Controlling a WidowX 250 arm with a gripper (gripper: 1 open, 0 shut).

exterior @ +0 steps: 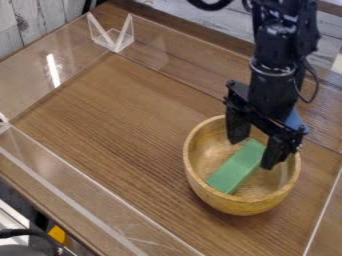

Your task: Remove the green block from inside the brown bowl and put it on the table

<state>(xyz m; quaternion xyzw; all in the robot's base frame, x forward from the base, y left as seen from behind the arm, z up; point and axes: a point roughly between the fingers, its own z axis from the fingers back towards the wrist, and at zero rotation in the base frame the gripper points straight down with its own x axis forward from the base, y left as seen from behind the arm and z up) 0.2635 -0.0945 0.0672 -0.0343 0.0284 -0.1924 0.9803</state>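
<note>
Single camera view, looking down on the work area from the near side: the brown bowl [242, 173] sat in the lower right of the frame on the table [120, 110]; the green block [239, 167] lay inside it, leaning from the bowl floor up toward the far wall, its long axis running lower left to upper right; the gripper [261, 139] hung point-down over the upper right part of the bowl, its two dark fingers spread wide and holding nothing; the fingertips stood inside the bowl below rim level, one either side of the block's upper end; whether either tip touched the block could not be told from this angle.

Probable faults from this position, as judgements only: the right finger stood near the bowl's inner wall, so a further descent could strike the wall and shove or tip the bowl; the block rested at a slope, so closing on its upper end alone could pivot it out of the fingers or clamp only a corner; a weak hold could drop the block back into the bowl during the lift; clear acrylic walls [107, 30] bordered the table along the upper left and lower left, so a wide swing toward them could cause contact.

Markings: no brand, label or legible writing showed on the bowl, block, arm or table.
</note>
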